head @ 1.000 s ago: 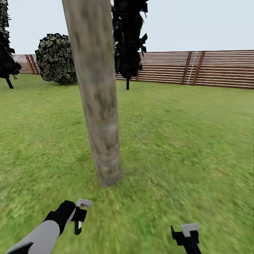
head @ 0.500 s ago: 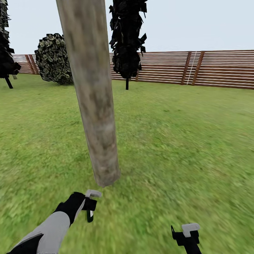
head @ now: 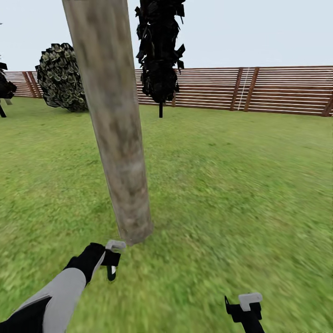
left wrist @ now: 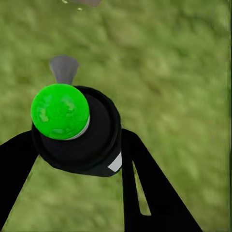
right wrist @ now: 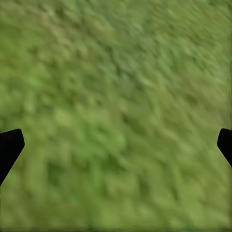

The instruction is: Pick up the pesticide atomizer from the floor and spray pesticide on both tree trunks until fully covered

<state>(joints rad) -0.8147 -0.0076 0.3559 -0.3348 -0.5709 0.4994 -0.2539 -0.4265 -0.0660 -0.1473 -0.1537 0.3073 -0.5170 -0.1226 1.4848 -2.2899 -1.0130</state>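
Your left gripper (left wrist: 77,145) clamps the atomizer (left wrist: 72,128) near the trunk (head: 118,152) base for spraying; right gripper (right wrist: 116,145) wide, idle.

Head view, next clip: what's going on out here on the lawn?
A simulated two-armed robot stands on the grass facing a thick tree trunk. Its left pincer is shut on the pesticide atomizer, a black sprayer with a green cap, held low near the trunk's base. The right pincer hangs open over bare grass. Whitish specks show by the trunk's base, so spraying looks begun.
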